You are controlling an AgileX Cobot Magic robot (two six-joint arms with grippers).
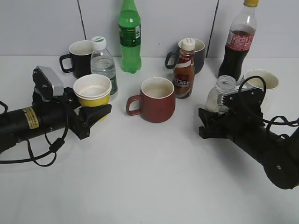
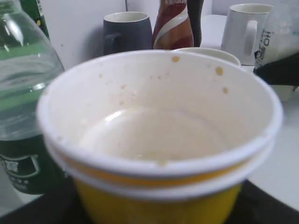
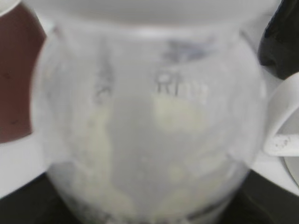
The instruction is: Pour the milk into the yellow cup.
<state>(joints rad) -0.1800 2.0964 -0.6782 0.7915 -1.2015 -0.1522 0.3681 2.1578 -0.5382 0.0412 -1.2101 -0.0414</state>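
My left gripper (image 1: pixel 93 114) has its jaws clenched around the yellow cup (image 1: pixel 92 91), which sits upright near the left edge of the bench. My right gripper (image 1: pixel 216 116) is closing its jaws on the milk bottle (image 1: pixel 220 93), standing upright toward the right edge. The two grippers are well apart, each arm lying low over the white bench (image 1: pixel 149 186).

Through the left wrist camera I see the cup (image 2: pixel 159 140) filling the frame: white inside with small brownish specks on the wall, a pale residue at the bottom, and two white rims stacked over the yellow outside. The right wrist camera is pressed close to the bottle (image 3: pixel 149 126), blurred, with whitish liquid clinging inside the clear wall.

Between the grippers stands the dark red mug (image 1: pixel 156 99), handle pointing left. Just behind it on the right is the brown coffee bottle (image 1: pixel 184 70). A clear water bottle (image 1: pixel 103 65) stands just behind the yellow cup. A white cup (image 1: pixel 261 80) sits behind my right gripper.

Along the far edge I see a black mug (image 1: pixel 79 58), a green bottle (image 1: pixel 129 37), a grey mug (image 1: pixel 198 53) and a cola bottle (image 1: pixel 238 44).
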